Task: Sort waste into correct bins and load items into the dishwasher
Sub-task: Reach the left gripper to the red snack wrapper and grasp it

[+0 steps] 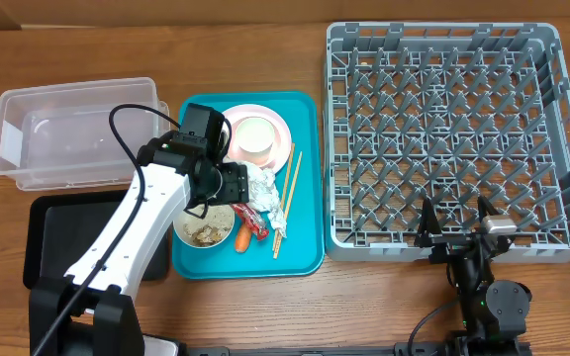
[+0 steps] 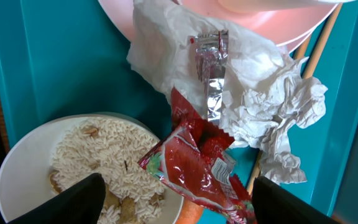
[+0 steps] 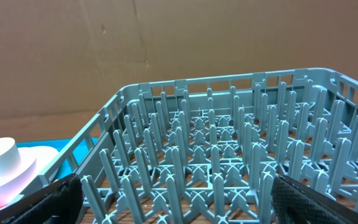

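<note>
Broadly, layout: teal tray [image 1: 305, 252] sat between the clear tub [image 1: 67, 138] and the grey dish rack [image 1: 443, 138]; black tray [image 1: 47, 237] lay in front of the tub
Left side: left gripper [image 2: 182, 196] hung over the tray's near end; fingers spread wide, nothing pinched; red wrapper [image 2: 197, 165] lay between them
Right side: right gripper [image 1: 455, 223] sat at the rack's near edge; spread to its fullest, empty
Wrapper, position: draped over the rim of the rice bowl [image 2: 17, 174]; near end over the carrot [image 1: 241, 238]; touching the foil and tissue wad [image 2: 260, 106] beside it
Wrapper, handling: judged very light, thin, crinkly, slick-faced; would likely collapse under the fingers rather than resist; liable to slip or spring out of a shallow pinch
Hold point: judged best at the raised, folded middle, where it stood clear of the rice; closing low risked catching the bowl rim or the carrot
Wad, handling: judged soft, springy, near weightless; loose tissue flaps might drag the chopsticks [image 2: 319, 50], which ran under its edge
Dishes: pink plate [image 1: 277, 121] with a white cup [image 1: 255, 138] on it at the tray's far end; no dish seen in the rack
Stage: judged early; waste unsorted; none seen in the visible part of either bin
</note>
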